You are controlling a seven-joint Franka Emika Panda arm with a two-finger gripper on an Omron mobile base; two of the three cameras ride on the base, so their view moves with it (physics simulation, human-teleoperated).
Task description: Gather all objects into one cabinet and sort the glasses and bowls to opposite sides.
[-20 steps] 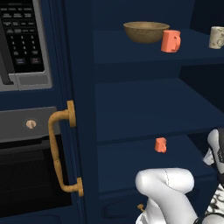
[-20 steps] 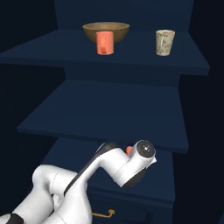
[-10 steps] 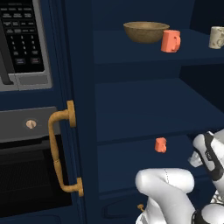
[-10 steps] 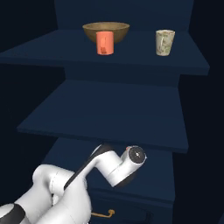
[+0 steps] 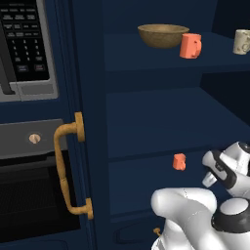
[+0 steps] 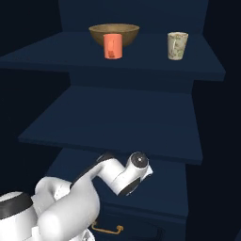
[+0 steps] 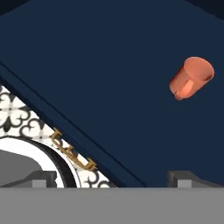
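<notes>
Cabinet (image 5: 146, 122) top shelf carries the bowl (image 5: 162, 35), an orange cup (image 5: 190, 46) touching it, and a cream cup (image 6: 177, 45) apart. Another orange cup (image 7: 191, 78) stands on the lowest shelf; fingers (image 7: 43, 177) spread, holding nothing.

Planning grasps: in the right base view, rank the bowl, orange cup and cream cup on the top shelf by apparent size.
1. olive-brown bowl, clearly widest
2. orange cup and cream cup: look about alike, so no ranking between them.
</notes>
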